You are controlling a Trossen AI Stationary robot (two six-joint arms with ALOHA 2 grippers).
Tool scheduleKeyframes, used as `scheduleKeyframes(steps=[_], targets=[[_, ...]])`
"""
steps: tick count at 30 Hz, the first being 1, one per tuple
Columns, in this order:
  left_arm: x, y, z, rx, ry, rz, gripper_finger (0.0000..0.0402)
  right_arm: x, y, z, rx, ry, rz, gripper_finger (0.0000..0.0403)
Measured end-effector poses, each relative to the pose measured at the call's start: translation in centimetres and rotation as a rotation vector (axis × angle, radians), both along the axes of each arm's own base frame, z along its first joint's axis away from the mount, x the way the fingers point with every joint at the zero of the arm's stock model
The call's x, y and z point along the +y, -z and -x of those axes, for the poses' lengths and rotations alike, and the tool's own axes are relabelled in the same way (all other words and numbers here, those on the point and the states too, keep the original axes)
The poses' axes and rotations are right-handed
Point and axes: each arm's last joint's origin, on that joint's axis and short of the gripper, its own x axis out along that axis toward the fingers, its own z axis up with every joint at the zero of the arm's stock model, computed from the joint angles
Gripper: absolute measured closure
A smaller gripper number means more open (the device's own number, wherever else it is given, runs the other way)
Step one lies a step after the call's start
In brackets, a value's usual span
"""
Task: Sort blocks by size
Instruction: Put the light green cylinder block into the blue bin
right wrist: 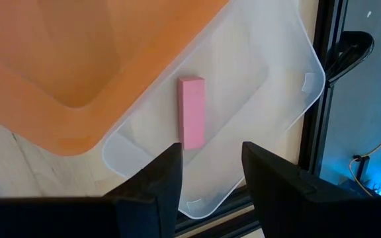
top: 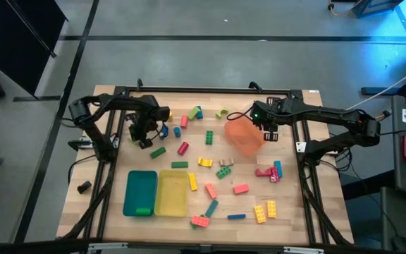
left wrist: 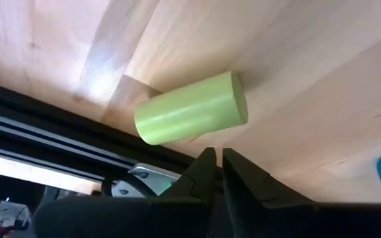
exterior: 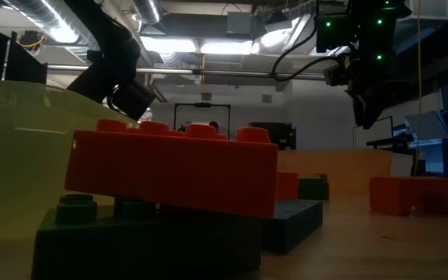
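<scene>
Blocks of several colours lie scattered over the wooden table (top: 189, 176). My left gripper (left wrist: 215, 162) is shut with nothing in it. It hangs near the far left (top: 145, 138), just above a light green, round-sided block (left wrist: 190, 109) lying on its side on the wood. My right gripper (right wrist: 210, 165) is open at the far right (top: 268, 132), above an orange tray (right wrist: 65, 59) and a clear tray (right wrist: 270, 86). The clear tray holds a pink block (right wrist: 191, 112). Nothing is between the right fingers.
A teal tray (top: 140, 185) with a green block in it and a yellow tray (top: 173, 192) stand side by side at the near left. Loose blocks cover the middle and near right. Black frame rails (top: 104, 183) run along both table sides.
</scene>
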Motion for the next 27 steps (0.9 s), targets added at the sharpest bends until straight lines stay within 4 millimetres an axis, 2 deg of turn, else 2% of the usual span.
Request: scheduleKeyframes(steps=[4,10,14,17,20,27], targets=[[0.0,0.0,0.0,-0.003,0.044,0.018,0.0357,0.0,0.0,0.0,0.0,0.0,0.0,0.0244],[0.0,0.1,0.1,-0.002,0.081,0.017,0.0275,0.0,0.0,0.0,0.0,0.0,0.0,0.0244],[-1.0,0.7,0.3,-0.012,0.228,0.119,0.0233,0.0,0.0,0.0,0.0,0.0,0.0,0.0244],[-2.0,1.3,0.4,-0.029,0.411,0.202,0.0218,0.0,0.0,0.0,-0.001,0.0,0.0,0.0244],[-2.7,2.2,0.3,-0.04,0.526,0.172,0.0212,0.0,0.0,-0.1,-0.007,0.0,0.003,0.0244],[-3.8,3.8,0.3,-0.051,0.619,0.098,0.0213,-0.1,0.0,-0.2,-0.018,0.0,0.007,0.0244]])
